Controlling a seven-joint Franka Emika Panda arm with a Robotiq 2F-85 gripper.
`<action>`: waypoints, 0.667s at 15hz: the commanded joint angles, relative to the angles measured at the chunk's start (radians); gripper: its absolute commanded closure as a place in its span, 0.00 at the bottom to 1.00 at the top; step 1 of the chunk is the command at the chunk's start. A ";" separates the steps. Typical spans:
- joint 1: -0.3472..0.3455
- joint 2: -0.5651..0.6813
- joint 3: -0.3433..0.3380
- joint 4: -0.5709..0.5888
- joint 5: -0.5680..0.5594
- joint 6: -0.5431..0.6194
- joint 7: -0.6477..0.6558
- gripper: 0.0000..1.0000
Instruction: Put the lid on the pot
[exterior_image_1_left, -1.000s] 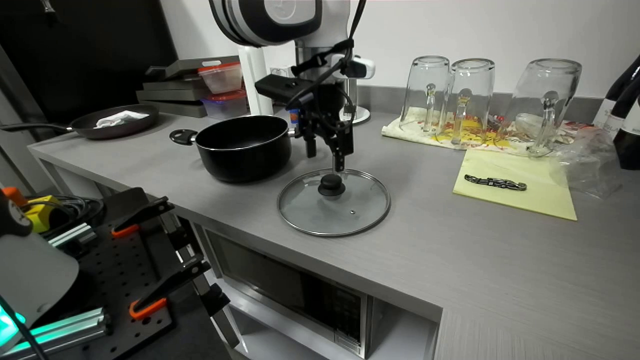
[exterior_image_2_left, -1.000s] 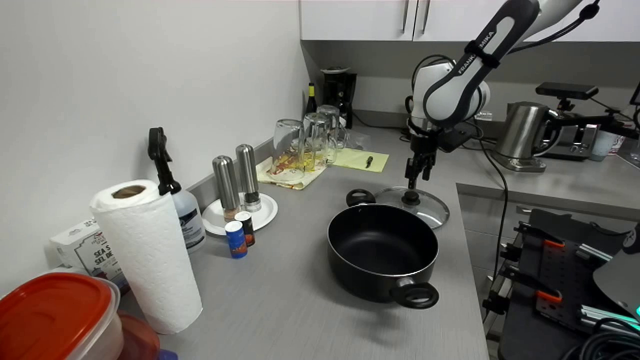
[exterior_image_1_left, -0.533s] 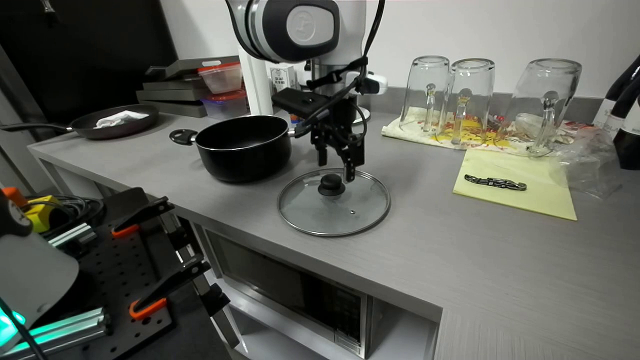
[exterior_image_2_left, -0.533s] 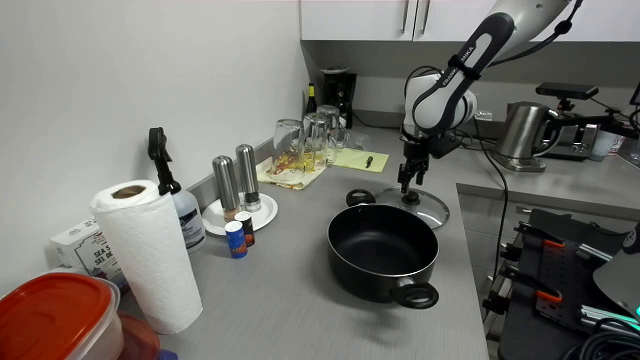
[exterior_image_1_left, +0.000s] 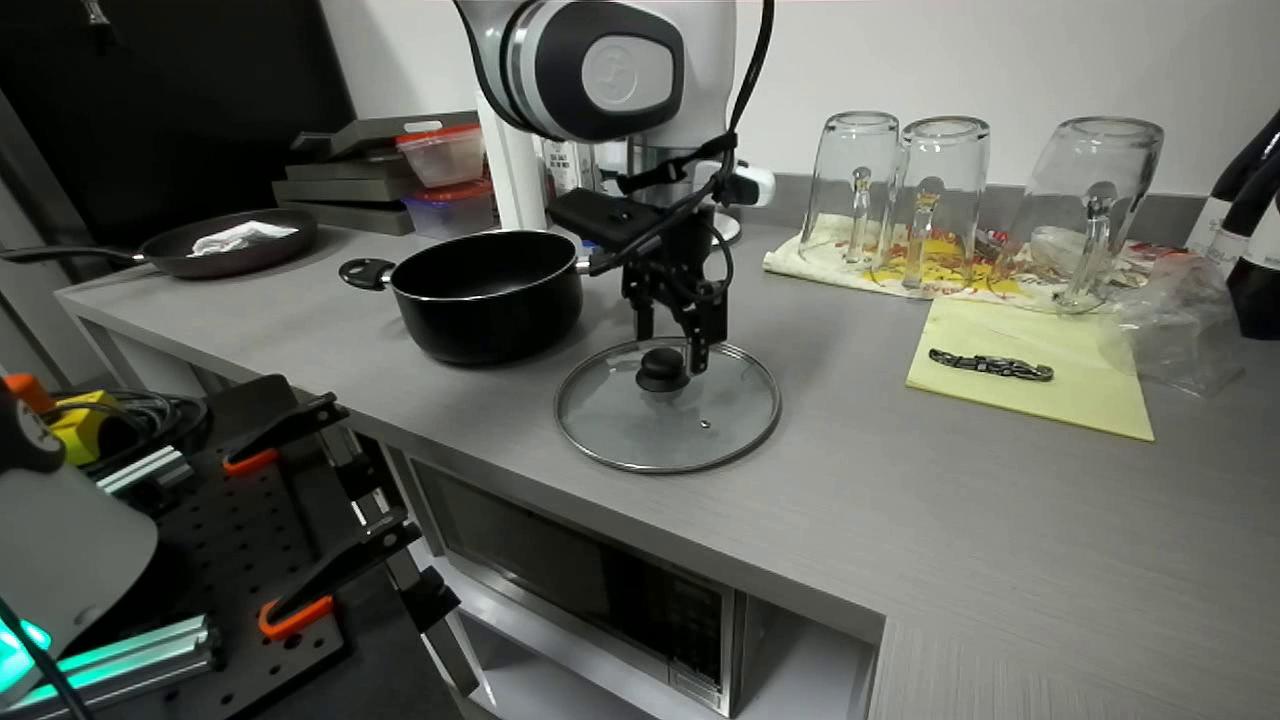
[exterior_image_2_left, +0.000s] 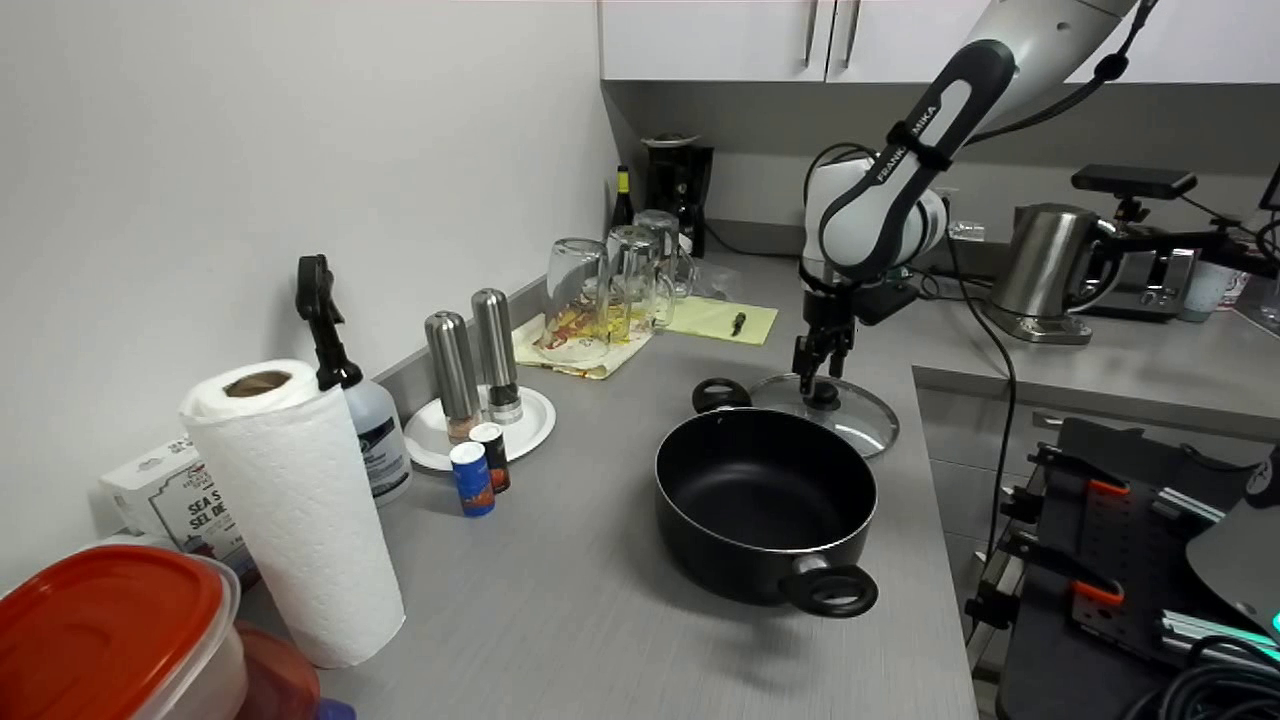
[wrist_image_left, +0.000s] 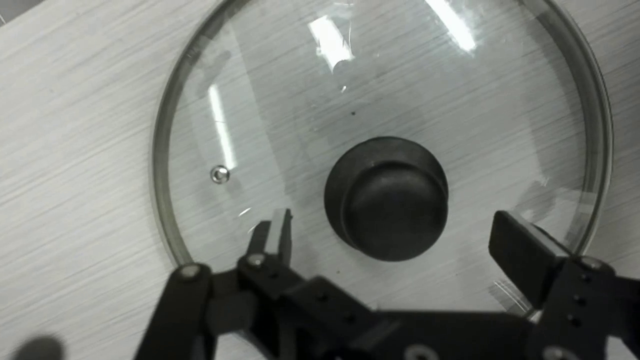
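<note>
Fingers apart, holding nothing; black knob of the glass lid looks roughly between them. I'd center, lower slightly, pinch its sides squarely.

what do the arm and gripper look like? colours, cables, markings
White Franka arm with dark grey panels, white FRANKA EMIKA lettering partly under a black strap, black cable outside. Black gripper: two blocky fingers, pale grey strips, silver screw heads.

Lid on counter, beside pot; gripper above lid.
</note>
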 joint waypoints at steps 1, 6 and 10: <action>-0.016 0.016 0.012 0.009 0.033 0.015 -0.029 0.00; -0.022 0.021 0.016 0.008 0.036 0.015 -0.032 0.00; -0.025 0.018 0.022 0.008 0.039 0.017 -0.034 0.40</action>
